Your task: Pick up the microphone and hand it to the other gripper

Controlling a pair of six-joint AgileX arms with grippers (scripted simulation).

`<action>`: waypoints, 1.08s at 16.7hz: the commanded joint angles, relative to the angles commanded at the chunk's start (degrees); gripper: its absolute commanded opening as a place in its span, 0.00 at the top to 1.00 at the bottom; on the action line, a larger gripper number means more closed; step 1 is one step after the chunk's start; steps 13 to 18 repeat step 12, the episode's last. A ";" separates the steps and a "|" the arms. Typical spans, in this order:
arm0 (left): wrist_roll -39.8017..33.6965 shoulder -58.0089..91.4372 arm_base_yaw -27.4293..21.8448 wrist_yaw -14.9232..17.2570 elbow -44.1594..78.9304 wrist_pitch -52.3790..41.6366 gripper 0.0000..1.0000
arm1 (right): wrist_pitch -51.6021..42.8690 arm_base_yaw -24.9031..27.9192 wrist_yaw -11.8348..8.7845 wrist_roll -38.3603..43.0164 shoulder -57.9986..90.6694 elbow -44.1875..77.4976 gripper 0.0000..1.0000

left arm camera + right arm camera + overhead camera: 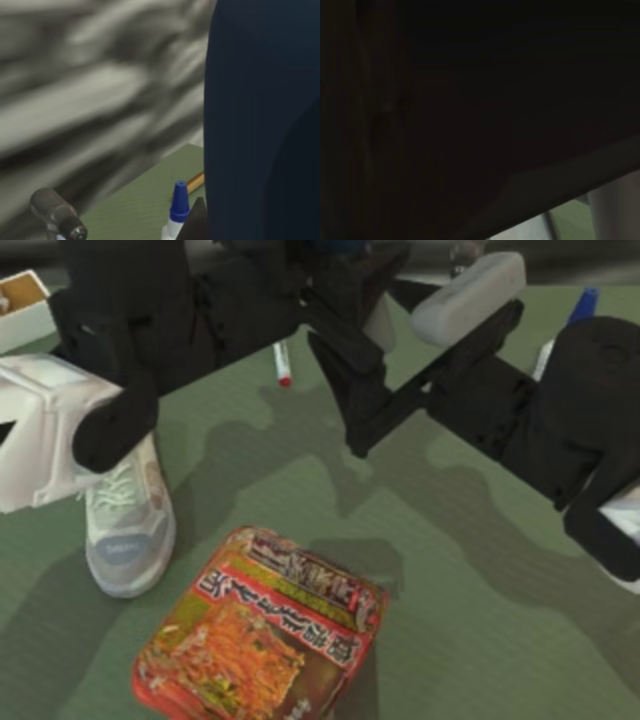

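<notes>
Both arms meet high over the far middle of the counter (470, 570), and the handover turns on that crossing. In the left wrist view a broad dark navy mass fills the side of the frame right against the lens; I judge it to be the microphone (260, 120) head, held close at the left pincer, though its handle and long axis are hidden. Whether either pincer is spread or pinching, I cannot tell. The right wrist view is dark. Below lie a shoe (125, 525), a noodle packet (265, 630), a red-capped marker (282, 364) and a glue bottle (177, 207).
</notes>
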 joint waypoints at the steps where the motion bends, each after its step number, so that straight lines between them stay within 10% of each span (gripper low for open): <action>1: 0.22 -0.33 0.00 -0.31 0.40 -0.11 1.00 | 0.00 -0.10 0.13 -0.13 0.42 -0.39 0.00; 18: 0.40 -5.30 9.33 7.79 -4.16 -0.73 1.00 | -1.41 -2.03 -2.62 -0.06 -15.42 -14.77 0.00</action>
